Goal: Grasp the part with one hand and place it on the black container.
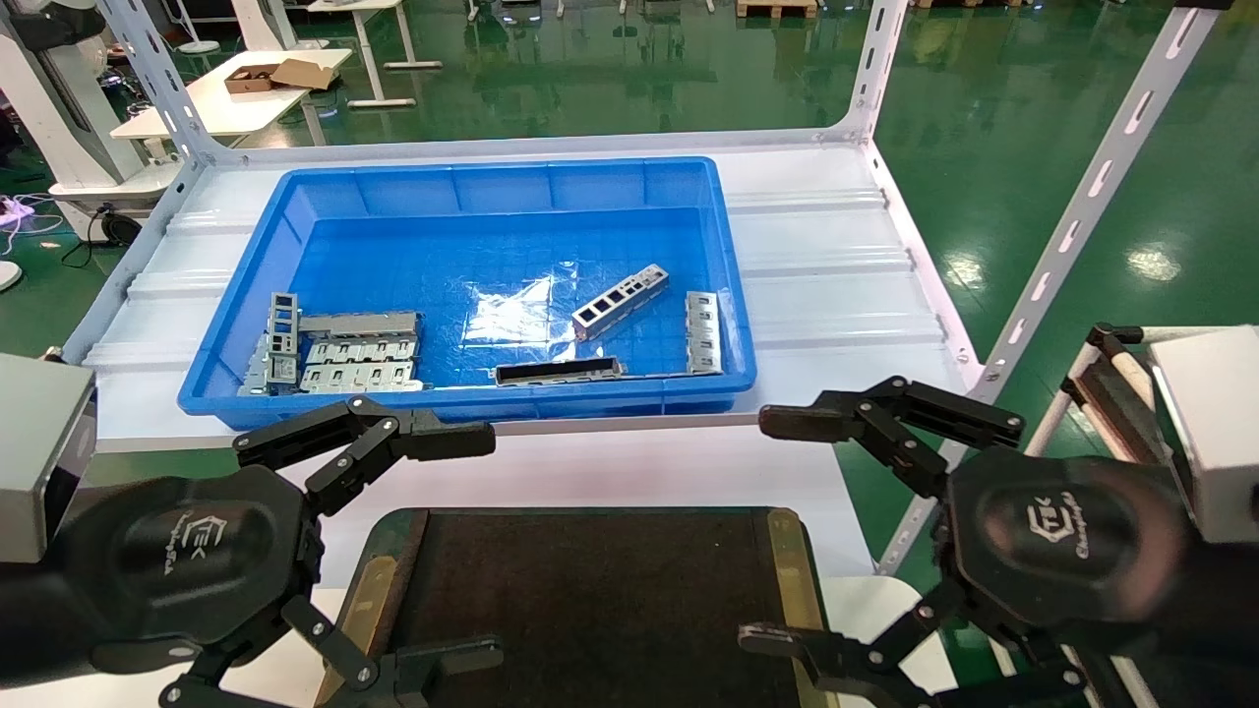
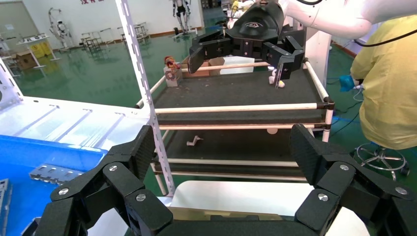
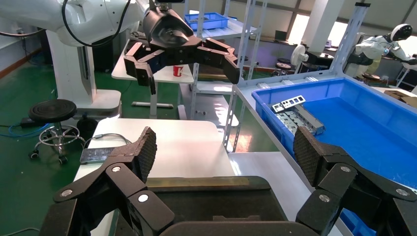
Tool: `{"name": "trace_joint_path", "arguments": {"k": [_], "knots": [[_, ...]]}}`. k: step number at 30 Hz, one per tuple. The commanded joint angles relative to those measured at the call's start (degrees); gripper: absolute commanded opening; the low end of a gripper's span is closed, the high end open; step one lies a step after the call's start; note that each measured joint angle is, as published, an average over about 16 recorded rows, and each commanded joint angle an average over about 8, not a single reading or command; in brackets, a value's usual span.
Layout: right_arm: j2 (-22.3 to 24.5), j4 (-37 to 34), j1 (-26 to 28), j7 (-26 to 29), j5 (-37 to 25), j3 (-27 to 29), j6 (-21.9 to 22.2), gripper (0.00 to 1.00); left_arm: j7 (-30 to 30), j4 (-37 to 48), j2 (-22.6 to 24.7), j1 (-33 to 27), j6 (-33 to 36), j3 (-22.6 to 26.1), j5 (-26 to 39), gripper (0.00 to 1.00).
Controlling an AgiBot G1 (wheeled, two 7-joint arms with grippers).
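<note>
The part [image 1: 622, 300], a small silver-grey channel bar with rectangular cut-outs, lies tilted in the blue bin [image 1: 462, 182], right of its middle. The black container [image 1: 590, 590], a flat dark tray with brass strips on its short sides, lies in front of the bin. It also shows in the left wrist view [image 2: 206, 214] and the right wrist view [image 3: 216, 196]. My left gripper [image 1: 472, 546] hovers open and empty over the tray's left end. My right gripper [image 1: 777, 531] hovers open and empty over its right end. Both are well short of the part.
The bin also holds a long dark channel [image 1: 558, 371], flat slotted plates [image 1: 344, 354] at its left and one plate [image 1: 702, 332] at its right. White shelf uprights [image 1: 1082, 206] rise at the right. A trolley [image 2: 236, 93] stands to my right.
</note>
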Motion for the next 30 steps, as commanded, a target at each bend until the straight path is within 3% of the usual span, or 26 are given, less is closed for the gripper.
{"name": "trace_joint_path", "arguments": {"k": [1, 13, 23, 30], "knots": [[0.00, 0.00, 0.00, 0.00, 0.00, 0.00, 0.00, 1.00, 0.01, -0.11, -0.12, 0.01, -0.11, -0.06, -0.02, 1.00], [0.00, -0.01, 0.01, -0.01, 0.00, -0.01, 0.00, 1.00, -0.31, 0.65, 4.77, -2.93, -10.57, 2.00, 7.70, 1.00], [0.00, -0.01, 0.01, -0.01, 0.01, -0.01, 0.00, 1.00, -0.35, 10.78, 15.82, -10.89, -22.20, 7.65, 20.18, 1.00], [0.00, -0.01, 0.01, -0.01, 0.01, -0.02, 0.00, 1.00, 3.68, 22.66, 24.51, -16.71, -27.83, 11.16, 27.26, 1.00]]}}
